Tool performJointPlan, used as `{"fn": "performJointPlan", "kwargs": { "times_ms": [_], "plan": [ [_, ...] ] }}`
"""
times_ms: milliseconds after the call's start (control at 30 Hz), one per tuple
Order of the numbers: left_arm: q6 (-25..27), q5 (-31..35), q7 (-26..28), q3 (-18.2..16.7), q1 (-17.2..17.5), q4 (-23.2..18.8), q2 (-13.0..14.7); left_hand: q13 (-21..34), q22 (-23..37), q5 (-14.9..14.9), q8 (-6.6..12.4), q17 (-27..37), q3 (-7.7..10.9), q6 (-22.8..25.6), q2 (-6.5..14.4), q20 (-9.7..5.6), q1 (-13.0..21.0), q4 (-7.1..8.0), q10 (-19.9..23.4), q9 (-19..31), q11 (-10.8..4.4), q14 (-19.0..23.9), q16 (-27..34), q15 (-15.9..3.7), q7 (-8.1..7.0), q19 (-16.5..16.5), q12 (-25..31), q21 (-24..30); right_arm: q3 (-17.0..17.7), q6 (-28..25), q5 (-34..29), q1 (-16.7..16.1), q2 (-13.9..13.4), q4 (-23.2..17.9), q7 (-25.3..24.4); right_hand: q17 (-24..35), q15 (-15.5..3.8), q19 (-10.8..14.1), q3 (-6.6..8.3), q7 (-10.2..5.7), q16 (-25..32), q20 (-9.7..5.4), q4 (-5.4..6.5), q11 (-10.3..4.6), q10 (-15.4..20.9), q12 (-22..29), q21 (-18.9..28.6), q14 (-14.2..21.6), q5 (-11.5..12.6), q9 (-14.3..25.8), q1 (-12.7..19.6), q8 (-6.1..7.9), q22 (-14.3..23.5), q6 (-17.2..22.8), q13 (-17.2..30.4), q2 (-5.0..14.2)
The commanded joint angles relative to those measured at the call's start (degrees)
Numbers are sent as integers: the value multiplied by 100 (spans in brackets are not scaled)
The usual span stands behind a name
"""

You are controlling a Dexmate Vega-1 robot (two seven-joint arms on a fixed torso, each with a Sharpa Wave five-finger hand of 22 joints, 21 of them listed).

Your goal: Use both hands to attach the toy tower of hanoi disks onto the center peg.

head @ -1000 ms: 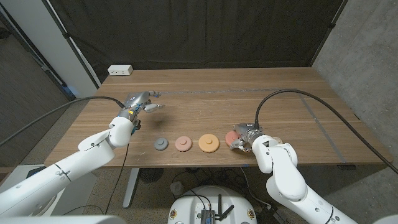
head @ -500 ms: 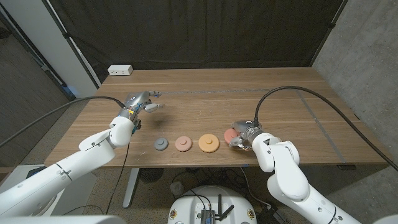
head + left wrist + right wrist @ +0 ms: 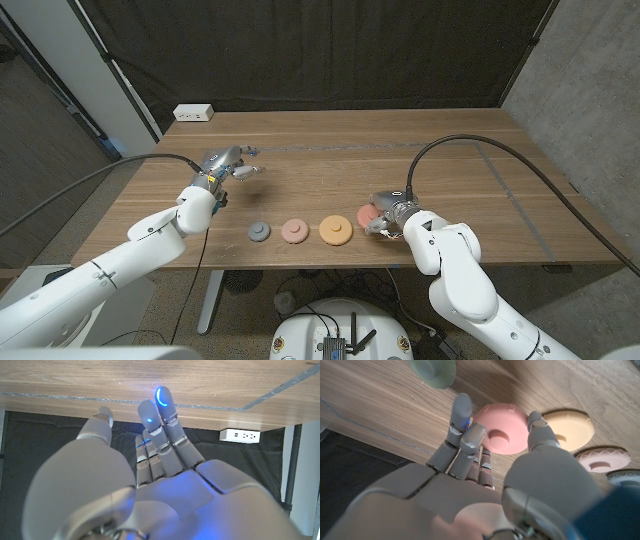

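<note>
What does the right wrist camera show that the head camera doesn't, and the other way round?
Right wrist view: a green disk beyond the right hand, and the red disk's centre knob. Head view: the left hand over the table, and a power strip. Both: the right hand at the red disk, beside the orange disk, pink disk and gray disk.

no readable text, label, brand, number or sign shows on anything.

Setting appears to be a robotics lab or test bay: wooden table before black curtain backdrop, bare concrete wall, white power strip at the table's rear.
</note>
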Motion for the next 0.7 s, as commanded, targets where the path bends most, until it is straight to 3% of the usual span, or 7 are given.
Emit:
{"fn": "performJointPlan", "kwargs": {
  "times_ms": [33,700],
  "plan": [
    [-173,-2,-30,62,-81,145,-38,23,-5,32,-20,3,3,54,50,-580,-1,-18,42,29,-22,-18,38,-207,-3,-42,-12,67,-89,287,-108,116,41,7,70,21,-55,22,248,-647,28,-459,185,-937,984,16,19,62,16,31,320,28,17,665,25,358],
    [-302,-17,-4,6,-36,190,1,30,-47,26,-26,-12,-7,51,57,-574,-33,2,43,30,-18,-32,54,-206,5,-66,-26,141,-270,1090,66,574,-31,85,181,24,-55,65,285,-723,51,-460,179,-980,1033,1,24,116,30,29,313,32,21,716,57,331]
  ]
}}
